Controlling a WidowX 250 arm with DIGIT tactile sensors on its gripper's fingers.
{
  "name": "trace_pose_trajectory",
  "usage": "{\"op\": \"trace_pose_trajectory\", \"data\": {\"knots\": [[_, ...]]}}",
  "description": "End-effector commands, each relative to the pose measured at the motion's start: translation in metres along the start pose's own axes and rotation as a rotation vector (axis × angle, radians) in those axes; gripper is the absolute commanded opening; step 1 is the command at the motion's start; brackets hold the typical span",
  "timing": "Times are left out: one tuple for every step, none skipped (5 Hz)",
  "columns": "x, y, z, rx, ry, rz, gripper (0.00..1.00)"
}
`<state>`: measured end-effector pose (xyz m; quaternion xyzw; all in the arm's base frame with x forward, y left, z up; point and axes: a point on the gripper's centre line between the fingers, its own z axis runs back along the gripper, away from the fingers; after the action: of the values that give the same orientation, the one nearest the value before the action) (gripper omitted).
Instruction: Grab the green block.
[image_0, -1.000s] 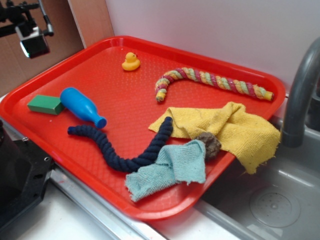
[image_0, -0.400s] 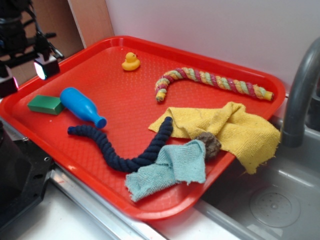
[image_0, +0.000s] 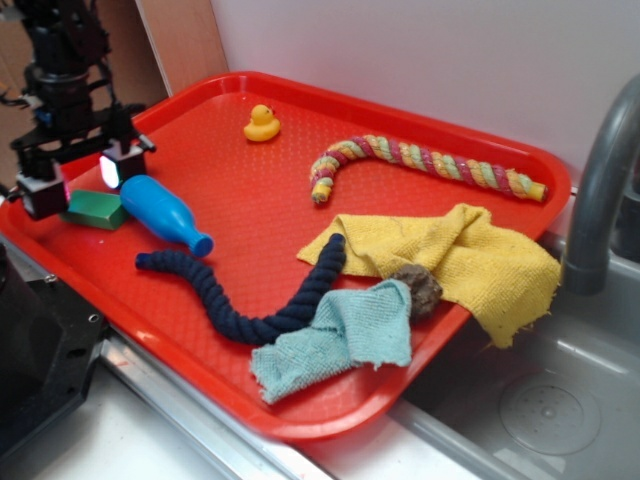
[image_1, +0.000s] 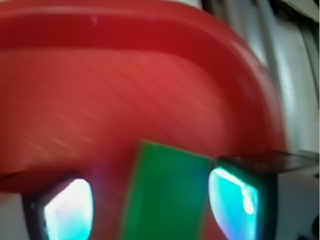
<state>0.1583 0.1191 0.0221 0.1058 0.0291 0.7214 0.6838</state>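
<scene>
Lower and further right than 0.4 s ago, the gripper (image_0: 82, 180) now hangs right over the green block (image_0: 95, 209) at the left end of the red tray (image_0: 230, 130), where before it sat up near the tray's left rim. Its 2 fingers (image_0: 120, 168) stand wide apart, one on each side of the block, with nothing held between them. From the wrist view the block (image_1: 167, 195) shows between the 2 glowing pads (image_1: 232, 197), nearer the right one, though the blur hides whether any pad touches it. Nothing on the tray has shifted.

The block lies flat on the tray, its right end just beside the fat base of the blue bottle (image_0: 165, 213), which lies on its side. Below the bottle a dark blue rope (image_0: 245, 300) curves across the tray toward a yellow cloth (image_0: 450, 255) and a pale teal cloth (image_0: 340, 335). A yellow duck (image_0: 262, 123) and a striped rope (image_0: 420, 160) sit near the far side. A grey tap (image_0: 600, 190) rises at the right.
</scene>
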Motion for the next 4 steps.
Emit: {"op": "trace_pose_trajectory", "data": {"knots": [[-0.017,0.005,0.000,-0.036,-0.016,0.009,0.00],[-0.018,0.005,0.004,-0.053,-0.036,-0.035,0.00],[-0.014,0.003,0.018,-0.093,-0.055,-0.199,0.00],[-0.013,0.007,0.068,-0.255,-0.129,-0.419,0.00]]}}
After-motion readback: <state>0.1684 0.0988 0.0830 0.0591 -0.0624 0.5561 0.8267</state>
